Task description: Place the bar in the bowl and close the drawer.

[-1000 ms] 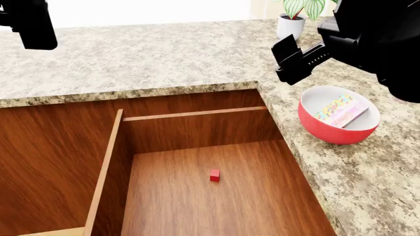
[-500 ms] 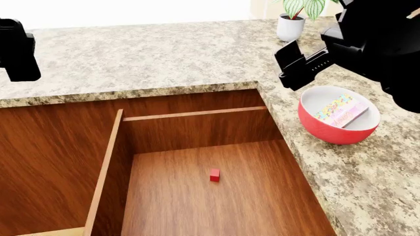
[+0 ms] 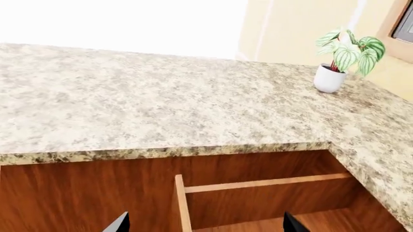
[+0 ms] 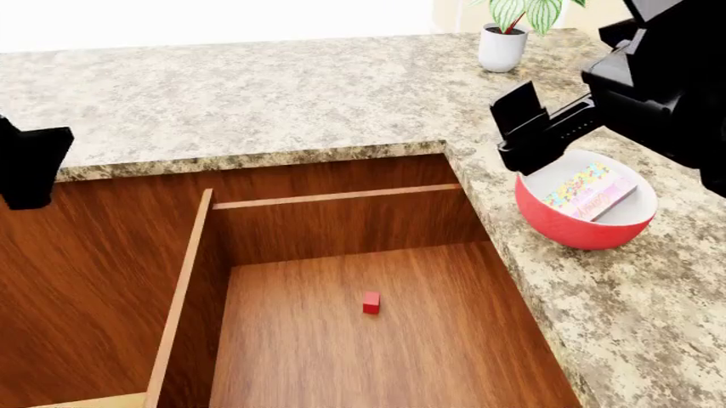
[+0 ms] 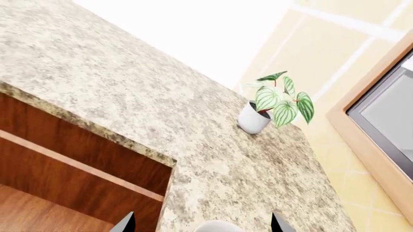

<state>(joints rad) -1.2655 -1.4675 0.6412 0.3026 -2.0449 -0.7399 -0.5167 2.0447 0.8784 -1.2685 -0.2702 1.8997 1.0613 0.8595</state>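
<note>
In the head view we see the wide reddish-brown wooden drawer (image 4: 340, 314) standing open, its floor taking up the 6 o'clock part of the picture. A tiny red cube (image 4: 371, 303) lies alone on that floor near its middle. The speckled beige granite countertop (image 4: 261, 93) wraps around the drawer from 9 o'clock across 12 and down the 3 o'clock side. On its 3 o'clock arm sits the round bowl, red outside and white inside (image 4: 579, 228), close to the counter edge that borders the drawer. The small flat pale pink bar with multicoloured speckles (image 4: 586, 192) lies tilted inside the bowl, leaning on the inner wall. Our right gripper (image 4: 531, 127) hangs just above the bowl's 10 o'clock rim with nothing between its fingers, which stand apart. Our left gripper (image 4: 29, 166) shows at the 9 o'clock edge over the drawer's outer side; we cannot tell its opening here. A white potted plant with green striped leaves (image 4: 507, 30) stands at 1 o'clock.

In the left wrist view we see two dark fingertips (image 3: 119, 224) set well apart, empty, above the drawer's side wall (image 3: 183, 203), with the plant far off.

In the right wrist view both fingertips (image 5: 125, 222) are spread, and a pale sliver of the bowl's rim (image 5: 216, 225) shows between them.
</note>
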